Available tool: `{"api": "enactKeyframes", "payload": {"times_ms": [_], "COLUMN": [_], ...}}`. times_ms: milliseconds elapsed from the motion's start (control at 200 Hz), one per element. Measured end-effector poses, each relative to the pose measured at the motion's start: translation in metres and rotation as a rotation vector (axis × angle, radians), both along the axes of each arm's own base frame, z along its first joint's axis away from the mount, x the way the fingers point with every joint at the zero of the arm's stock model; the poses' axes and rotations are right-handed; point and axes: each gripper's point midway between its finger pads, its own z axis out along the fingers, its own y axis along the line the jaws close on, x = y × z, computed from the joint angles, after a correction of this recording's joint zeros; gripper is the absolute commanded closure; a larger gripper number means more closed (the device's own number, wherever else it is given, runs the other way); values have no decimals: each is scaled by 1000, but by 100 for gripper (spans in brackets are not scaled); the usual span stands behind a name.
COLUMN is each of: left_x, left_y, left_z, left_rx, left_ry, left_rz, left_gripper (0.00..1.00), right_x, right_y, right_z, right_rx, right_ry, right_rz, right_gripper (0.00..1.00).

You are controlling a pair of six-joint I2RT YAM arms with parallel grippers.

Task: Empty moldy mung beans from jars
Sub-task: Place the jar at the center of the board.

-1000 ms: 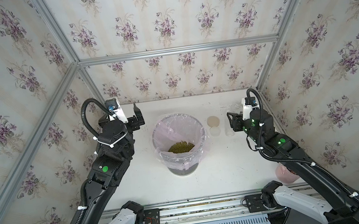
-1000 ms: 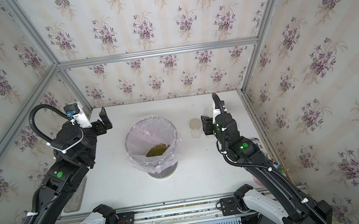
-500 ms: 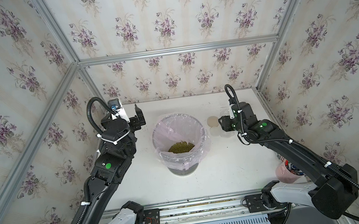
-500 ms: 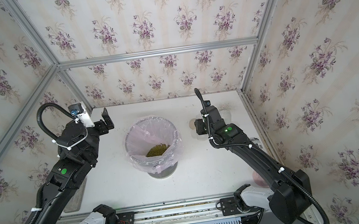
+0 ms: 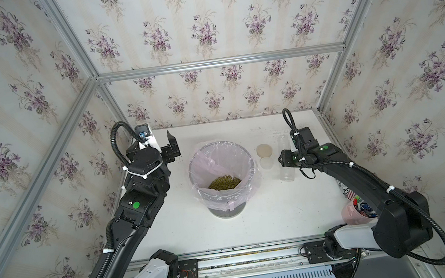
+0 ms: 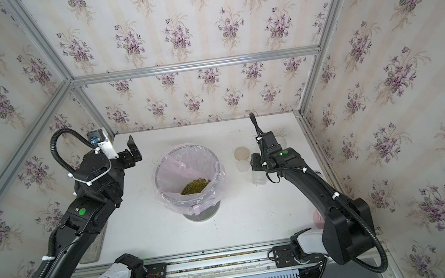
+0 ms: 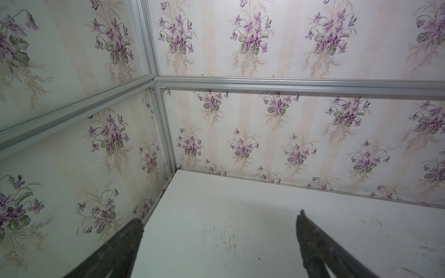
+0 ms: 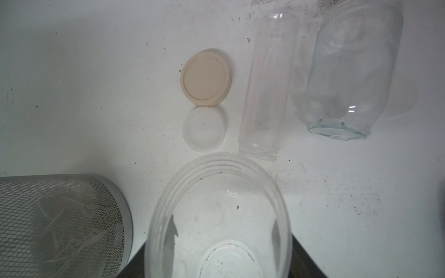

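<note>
left gripper (image 7: pixel 219 217): jaws wide apart, over the far left corner of the table (image 7: pixel 240 197) | right gripper (image 8: pixel 222 231): clamped on the wide jar (image 8: pixel 218 183), just beside the mesh bin (image 8: pixel 60 216) | mung beans (image 5: pixel 224 182): heaped inside the pink-lined mesh bin, mid-table | narrow jar (image 8: pixel 267 91), glass jar (image 8: pixel 349 79): open-mouthed, on the table near tan lid (image 8: pixel 206 80) and whitish lid (image 8: pixel 204 128)

bin (image 5: pixel 210 164): middle of the table (image 5: pixel 269 220).
mung beans (image 5: pixel 224 182): inside the bin, at its bottom.
larger lid (image 5: pixel 264 150): right of the bin.
smaller lid (image 5: pixel 266 163): just in front of the larger lid.
narrow jar (image 8: pixel 267 91): lying right of both lids, mouth to the front.
wide jar (image 8: pixel 349 72): right of the narrow jar, probably lying too.
third jar (image 8: pixel 216 163): in front of the smaller lid.
cup (image 5: pixel 351 213): front right corner.
</note>
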Motion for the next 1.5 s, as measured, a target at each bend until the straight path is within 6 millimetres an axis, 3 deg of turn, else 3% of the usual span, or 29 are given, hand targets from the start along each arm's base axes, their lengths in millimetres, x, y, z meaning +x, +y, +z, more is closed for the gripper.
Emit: {"api": "enactKeyframes", "payload": {"times_ms": [674, 874, 1069, 1499], "left_x": [0, 0, -2, -4], "left_y": [6, 6, 7, 8], "left_z": [-4, -7, -6, -9], "left_rx": [6, 8, 6, 5], "left_ry": [-8, -3, -8, -9], "left_rz": [24, 25, 25, 25], "left_gripper": [0, 0, 0, 0], "right_x": [-14, -19, -23, -32], "right_y": [-18, -36, -48, -49], "right_z": [-23, -35, -41, -56], "right_rx": [34, 41, 156, 387], "right_ry": [103, 136, 144, 148], "right_rz": [-52, -111, -198, -388], "right_gripper": [59, 58, 58, 59]}}
